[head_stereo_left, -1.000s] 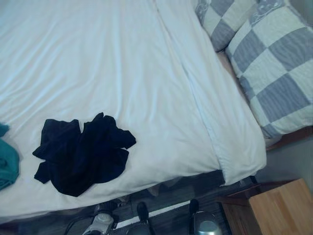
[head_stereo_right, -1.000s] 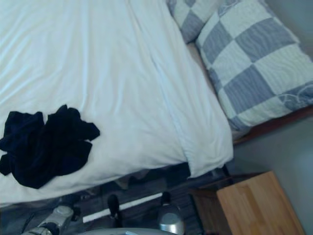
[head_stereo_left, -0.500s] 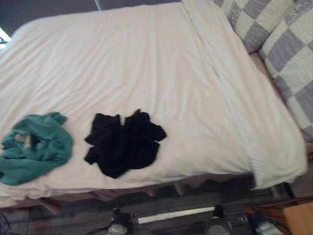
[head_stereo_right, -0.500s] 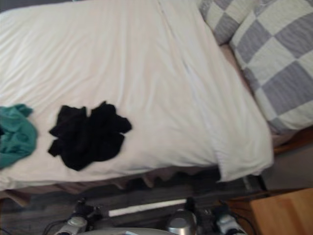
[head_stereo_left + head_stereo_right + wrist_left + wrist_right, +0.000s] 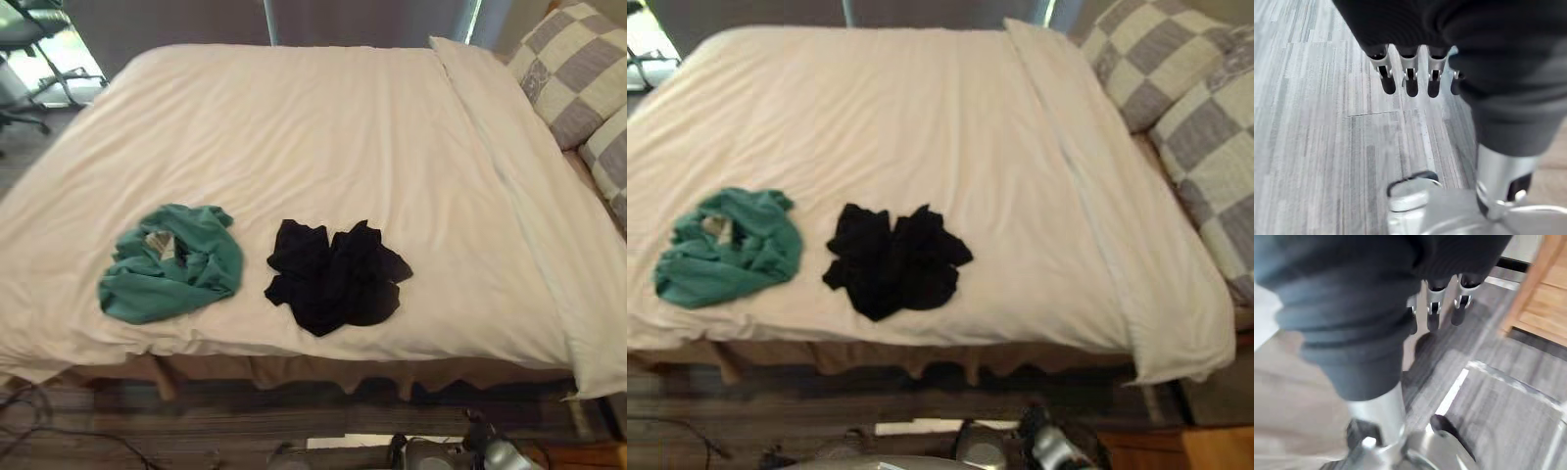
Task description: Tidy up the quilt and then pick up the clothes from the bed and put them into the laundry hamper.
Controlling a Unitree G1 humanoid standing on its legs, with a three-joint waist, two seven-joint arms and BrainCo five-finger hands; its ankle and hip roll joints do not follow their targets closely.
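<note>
Both hands, left (image 5: 1410, 73) and right (image 5: 1440, 298), hang empty with fingers relaxed above grey floor; on the smoothed white quilt (image 5: 323, 127), crumpled teal (image 5: 171, 262) and black garments (image 5: 335, 276) lie side by side, awaiting pickup.

Bed (image 5: 59, 211): one, under one white quilt (image 5: 323, 137) spread flat.
Clothes on the quilt: two — one green garment (image 5: 171, 264), lower left of the frame, one black garment (image 5: 335, 277), lower centre.
Checked pillows: two, upper right — one (image 5: 1146, 59), the other (image 5: 1215, 157) just beside it.
</note>
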